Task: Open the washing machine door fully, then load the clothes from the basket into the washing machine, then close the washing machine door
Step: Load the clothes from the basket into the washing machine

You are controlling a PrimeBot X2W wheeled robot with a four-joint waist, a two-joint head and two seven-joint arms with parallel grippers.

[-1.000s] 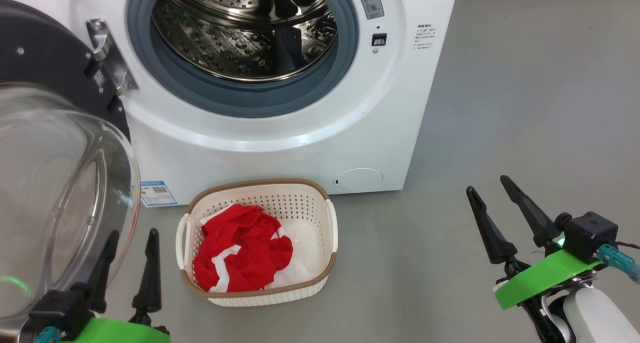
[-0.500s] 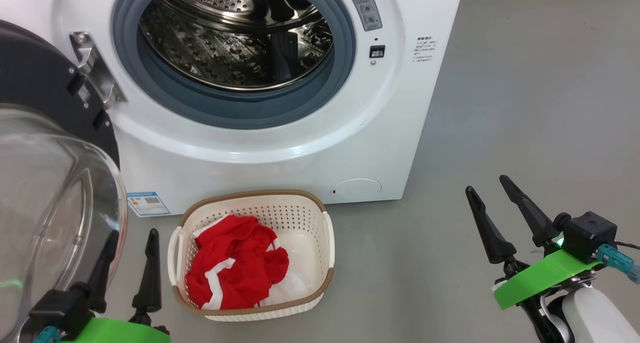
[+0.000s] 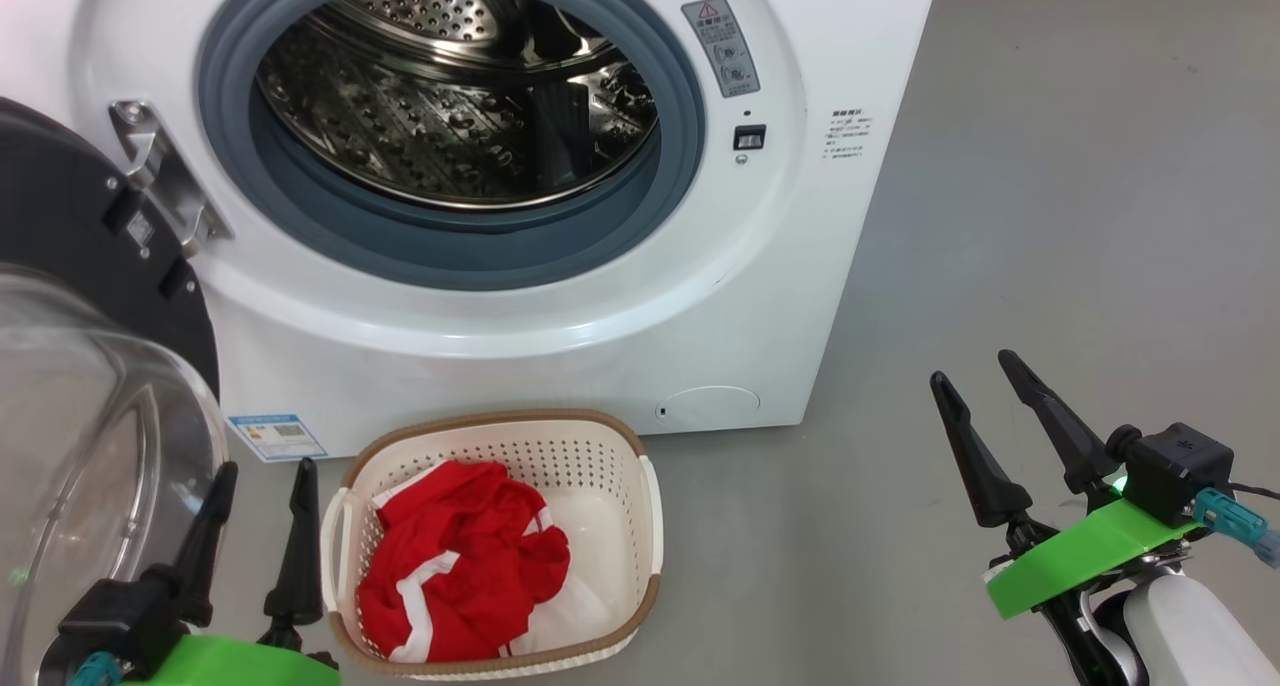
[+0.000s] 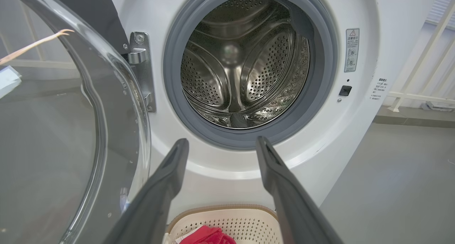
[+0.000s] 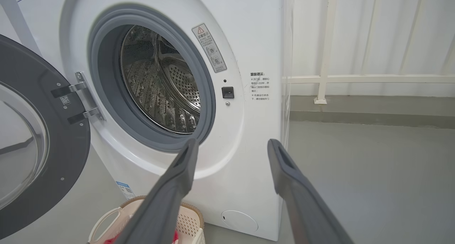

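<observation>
Only the head camera has shifted, the things stay put. Washing machine door (image 3: 60,216) hangs open at left. Drum (image 3: 450,96) is empty. Red clothes (image 3: 460,566) sit in basket (image 3: 585,466) at the washing machine (image 3: 560,346) foot. Left gripper (image 3: 267,466) and right gripper (image 3: 971,366) are both spread, empty. Loading looks next.

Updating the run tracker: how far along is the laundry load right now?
Done: the washing machine door stands swung wide, and the drum is exposed with nothing in it. In hand: nothing. The left tool and right tool are both open and hold nothing, the left one beside the basket. Left: the clothes all lie in the basket, so loading and closing the door remain.
</observation>
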